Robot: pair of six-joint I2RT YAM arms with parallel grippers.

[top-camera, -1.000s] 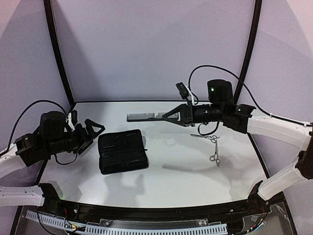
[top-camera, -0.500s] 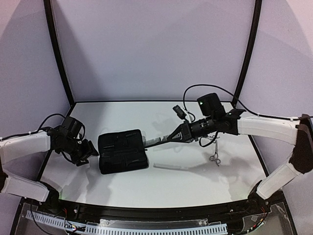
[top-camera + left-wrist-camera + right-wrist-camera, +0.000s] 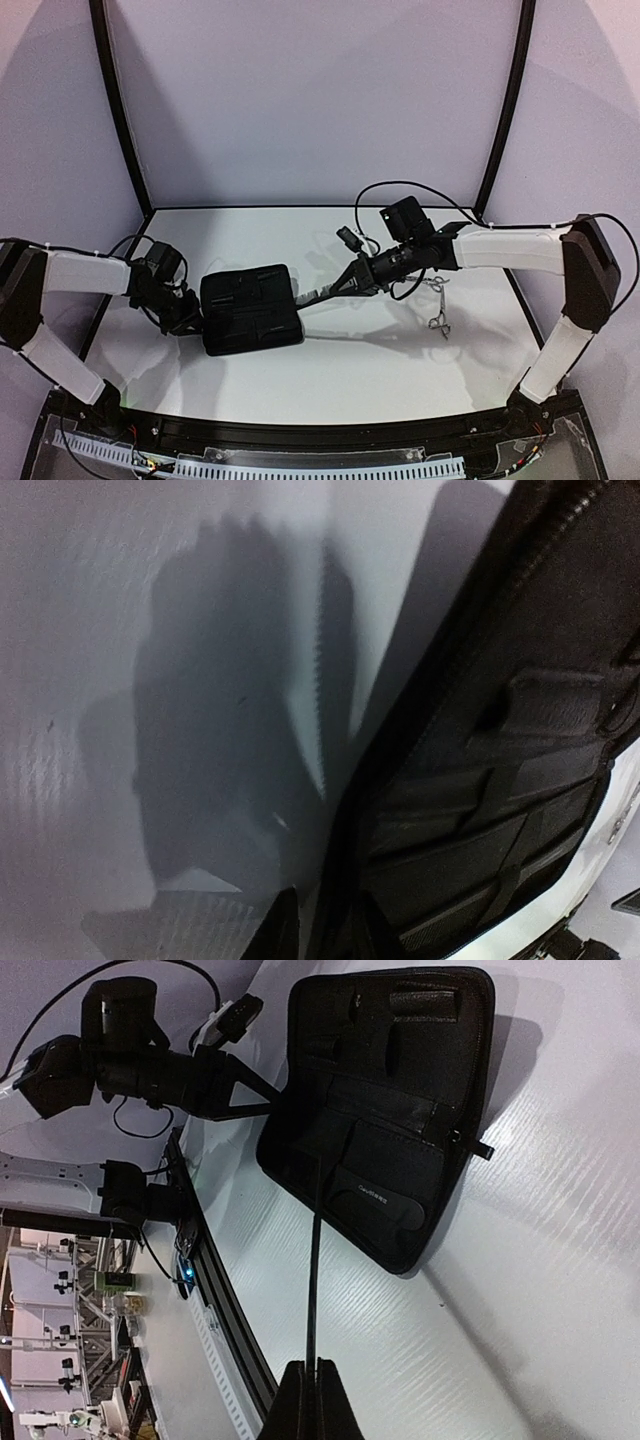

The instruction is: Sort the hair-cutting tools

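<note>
Right gripper (image 3: 308, 1372) clenched on a slim black comb (image 3: 313, 1260), tip reaching into the open zip case (image 3: 250, 310). We cannot read the pockets' contents. Silver scissors (image 3: 437, 306) lie on the table (image 3: 300, 380) at the case's 3 o'clock. Left gripper (image 3: 192, 320) at its 9 o'clock edge, grip unreadable.

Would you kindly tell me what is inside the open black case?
The case shows pockets and straps; the comb in the right gripper reaches one pocket. Anything tucked deeper is hidden.
</note>
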